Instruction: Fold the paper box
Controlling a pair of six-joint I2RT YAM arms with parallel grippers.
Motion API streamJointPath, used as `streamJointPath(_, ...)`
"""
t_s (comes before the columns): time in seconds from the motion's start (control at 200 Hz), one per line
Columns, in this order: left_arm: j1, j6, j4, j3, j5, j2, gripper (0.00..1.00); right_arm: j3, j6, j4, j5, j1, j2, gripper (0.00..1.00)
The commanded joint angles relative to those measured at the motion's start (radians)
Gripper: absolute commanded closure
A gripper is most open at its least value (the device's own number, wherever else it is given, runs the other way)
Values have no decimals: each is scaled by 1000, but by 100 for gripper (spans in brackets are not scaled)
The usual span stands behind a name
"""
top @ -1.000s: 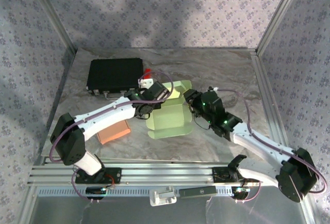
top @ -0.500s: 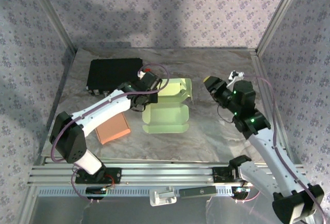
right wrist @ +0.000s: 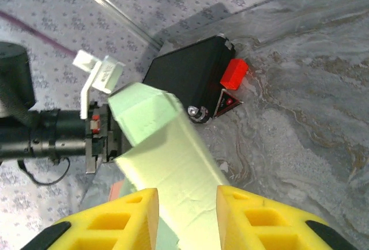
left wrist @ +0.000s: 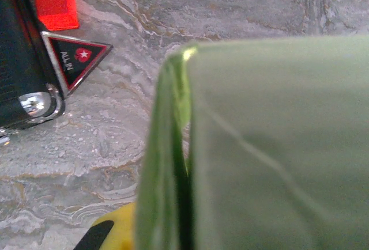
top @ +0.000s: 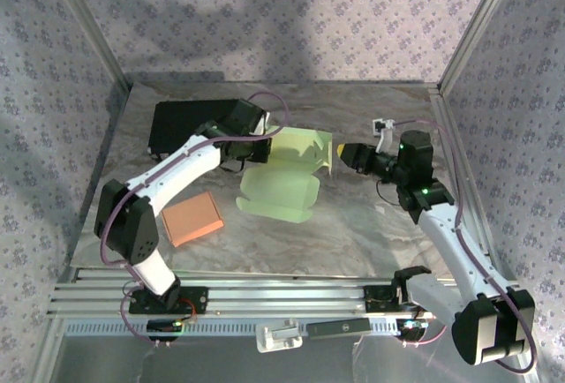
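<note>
My left fingers (left wrist: 118, 227) were pinched shut on the left edge of the green paper box (top: 278, 191). My right fingers (right wrist: 115, 221) were open beside its right flap.

The paper box (top: 281, 180) has shifted left and farther back, its far side now raised and tilted; the left gripper (top: 261, 142), pinching it, has drawn back toward the black case (top: 190, 127); the right gripper (top: 341, 152) has drawn back to the right, its fingers now beside the box's right flap.
</note>
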Motion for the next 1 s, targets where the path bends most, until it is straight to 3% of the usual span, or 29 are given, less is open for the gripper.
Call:
streamJointPath(0.0,18,60,20,61,67,31,100,27,-114,-1,-28,-2,31,67)
streamJointPath(0.46,73,119,27,142,201,126,100,63,-175,15,-56,-13,146,66)
streamJointPath(0.994,75,131,20,131,240,120,100,138,-209,1,-163,9,226,66)
